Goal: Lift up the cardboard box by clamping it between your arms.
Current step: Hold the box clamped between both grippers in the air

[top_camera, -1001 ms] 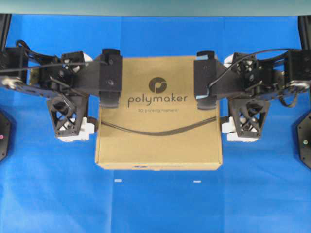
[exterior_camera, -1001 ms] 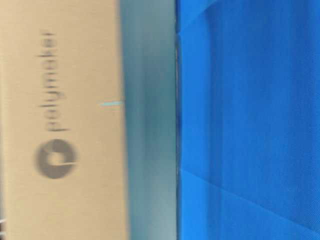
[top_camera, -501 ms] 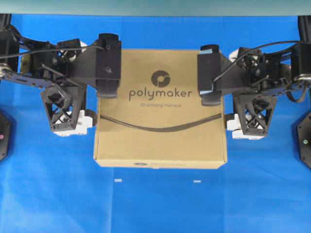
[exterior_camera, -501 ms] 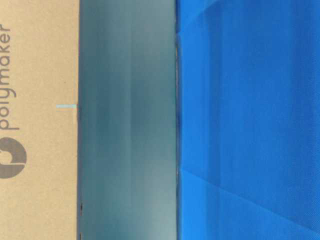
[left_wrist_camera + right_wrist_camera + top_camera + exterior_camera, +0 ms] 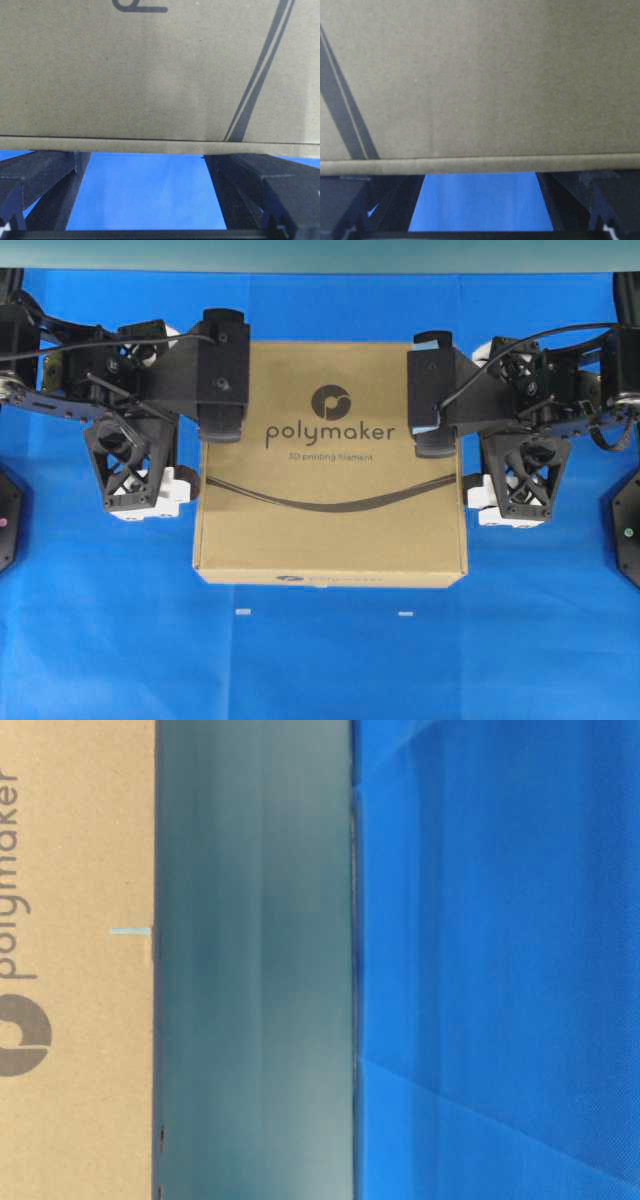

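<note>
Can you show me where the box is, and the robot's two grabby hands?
box [image 5: 330, 530]: overhead view, on the plain top below the curved line.
left gripper [image 5: 140, 480]: overhead view, on its lattice frame beside the box.
right gripper [image 5: 520, 482]: overhead view, on its lattice frame beside the box.

The cardboard box [image 5: 330, 510] is plain brown, printed with a dark logo and curved line. The worktop [image 5: 320, 660] is solid blue. Both arms [image 5: 150, 390] are black with white parts.

The box [image 5: 330, 465] is a flat, square brown carton with a dark "polymaker" logo, a circle emblem and a curved dark line on top. It sits level, pressed between the two black arms, left [image 5: 110, 400] and right [image 5: 530, 405].
</note>
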Action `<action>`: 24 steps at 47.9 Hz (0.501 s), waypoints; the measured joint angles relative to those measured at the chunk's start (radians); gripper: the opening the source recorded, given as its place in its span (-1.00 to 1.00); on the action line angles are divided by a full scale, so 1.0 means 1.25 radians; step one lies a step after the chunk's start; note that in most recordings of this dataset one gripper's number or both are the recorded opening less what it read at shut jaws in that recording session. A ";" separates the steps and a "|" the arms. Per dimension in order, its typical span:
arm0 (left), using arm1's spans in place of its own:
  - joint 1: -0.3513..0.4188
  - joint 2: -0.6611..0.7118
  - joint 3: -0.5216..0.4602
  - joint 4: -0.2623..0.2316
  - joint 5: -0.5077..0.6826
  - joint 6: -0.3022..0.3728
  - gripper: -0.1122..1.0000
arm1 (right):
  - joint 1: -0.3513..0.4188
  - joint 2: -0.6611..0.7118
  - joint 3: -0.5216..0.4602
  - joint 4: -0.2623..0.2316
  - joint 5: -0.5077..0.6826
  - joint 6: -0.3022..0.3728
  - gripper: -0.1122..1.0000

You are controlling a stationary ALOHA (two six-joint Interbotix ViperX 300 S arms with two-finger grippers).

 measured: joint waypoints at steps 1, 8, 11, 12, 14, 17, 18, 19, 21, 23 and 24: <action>0.000 0.000 0.000 0.000 0.001 0.000 0.77 | 0.000 0.000 -0.001 0.000 0.000 0.000 0.98; 0.002 0.000 -0.001 0.000 0.000 0.000 0.77 | 0.000 -0.002 0.000 0.000 0.000 0.000 0.98; 0.004 0.000 0.000 0.000 0.000 0.000 0.77 | -0.001 -0.004 0.001 0.000 -0.001 0.001 0.98; 0.005 0.000 0.000 0.000 0.000 0.000 0.77 | -0.001 -0.005 0.002 0.000 -0.004 0.000 0.98; 0.005 -0.001 -0.001 0.000 0.000 0.000 0.77 | -0.002 -0.006 0.007 0.000 -0.013 0.000 0.98; 0.006 -0.001 0.001 0.000 -0.005 0.000 0.77 | -0.002 -0.007 0.020 0.000 -0.028 0.000 0.98; 0.006 -0.001 0.004 0.000 -0.009 0.000 0.77 | -0.002 -0.007 0.025 0.000 -0.033 0.000 0.98; 0.006 0.000 0.009 0.001 -0.015 0.000 0.77 | -0.002 -0.006 0.028 0.000 -0.037 0.000 0.98; 0.006 0.000 0.021 0.000 -0.027 0.000 0.77 | -0.002 -0.006 0.038 0.000 -0.047 0.000 0.98; 0.006 0.001 0.036 0.000 -0.043 0.000 0.77 | -0.002 -0.006 0.052 0.000 -0.058 0.000 0.98; 0.006 0.001 0.042 0.000 -0.049 0.000 0.77 | -0.002 -0.006 0.058 0.000 -0.065 0.000 0.98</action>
